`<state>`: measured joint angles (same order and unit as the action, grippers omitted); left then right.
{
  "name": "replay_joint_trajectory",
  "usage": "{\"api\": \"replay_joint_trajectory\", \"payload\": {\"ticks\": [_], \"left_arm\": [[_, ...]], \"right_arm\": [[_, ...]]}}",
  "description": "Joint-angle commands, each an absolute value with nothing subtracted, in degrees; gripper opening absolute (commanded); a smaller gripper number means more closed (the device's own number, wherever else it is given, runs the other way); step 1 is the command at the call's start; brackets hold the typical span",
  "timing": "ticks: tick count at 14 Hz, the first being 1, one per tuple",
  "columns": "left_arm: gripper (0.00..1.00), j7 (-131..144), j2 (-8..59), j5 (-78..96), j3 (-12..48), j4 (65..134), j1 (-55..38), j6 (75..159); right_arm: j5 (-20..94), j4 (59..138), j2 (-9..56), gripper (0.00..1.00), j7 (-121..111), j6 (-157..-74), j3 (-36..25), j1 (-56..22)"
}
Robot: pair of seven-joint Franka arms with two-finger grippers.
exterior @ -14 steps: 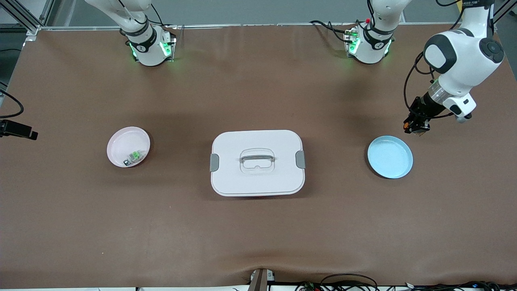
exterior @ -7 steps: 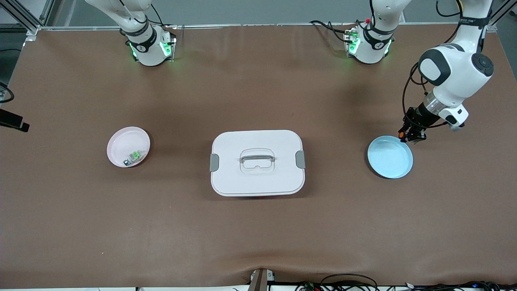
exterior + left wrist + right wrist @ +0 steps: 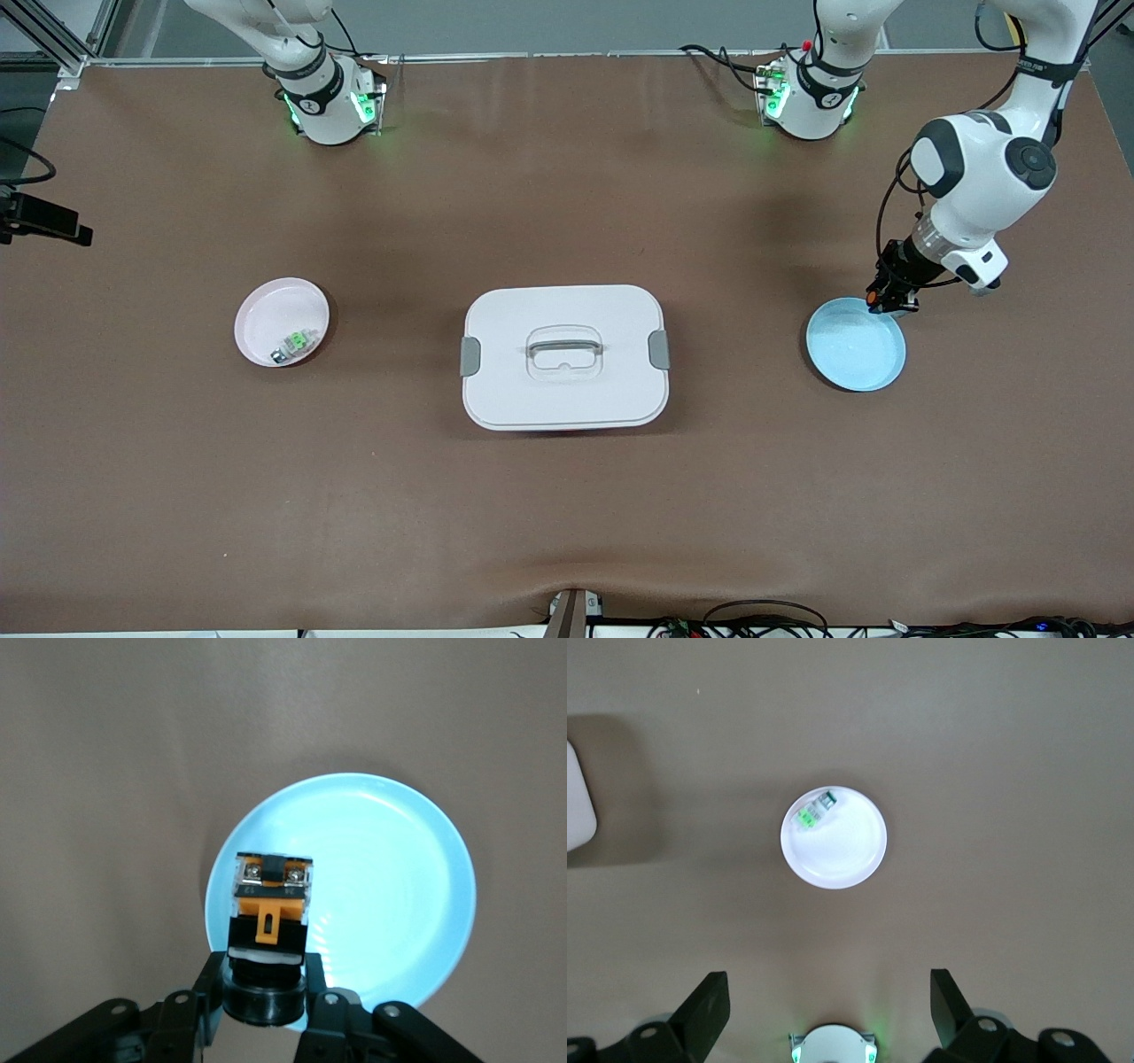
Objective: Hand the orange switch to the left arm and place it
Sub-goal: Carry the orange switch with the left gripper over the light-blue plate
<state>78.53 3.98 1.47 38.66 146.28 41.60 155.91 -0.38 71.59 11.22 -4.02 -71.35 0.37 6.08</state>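
The left gripper hangs over the rim of the blue dish, at the edge of the dish toward the arms' bases. Its fingers are clenched on the orange switch, gripping it by the dark round end. In the left wrist view the switch's long axis runs straight out from between the fingers: black round collar at the grip, then a black-and-orange body, then a pale terminal block with two screws at the free end. The free end points away from the gripper and down toward the dish, so the switch shows against the blue surface with the brown table around it. In the front view only a spot of orange shows at the fingertips; whether the switch touches the dish cannot be told.

The right gripper moves high over the pink dish, its fingers spread wide and holding nothing. That dish lies toward the right arm's end of the table and contains a pale green-topped switch, lying in the part of the dish nearer the front camera.

The box sits lid-on at mid-table between the two dishes, well apart from both, with a grey latch on each short side and its handle on top. Both arms stand clear of it.
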Motion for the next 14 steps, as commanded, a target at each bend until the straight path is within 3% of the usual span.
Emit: {"api": "replay_joint_trajectory", "payload": {"ticks": [1, 5, 14], "left_arm": [[0.0, 90.7, 8.6, -11.5, 38.8, 144.1, 42.0, 156.7], [0.0, 105.6, 14.2, -27.3, 38.2, 141.3, 42.1, 156.4], [0.0, 113.9, 23.0, -38.7, 37.5, 136.3, 41.4, 155.7]], "right_arm": [[-0.5, 71.5, 9.9, 1.0, -3.3, -69.8, 0.0, 5.1], [-0.4, 72.2, 7.2, 1.0, -3.1, -69.7, -1.7, 3.8], [-0.4, 73.1, 5.0, 1.0, -2.2, -71.2, -1.7, 2.4]]}}
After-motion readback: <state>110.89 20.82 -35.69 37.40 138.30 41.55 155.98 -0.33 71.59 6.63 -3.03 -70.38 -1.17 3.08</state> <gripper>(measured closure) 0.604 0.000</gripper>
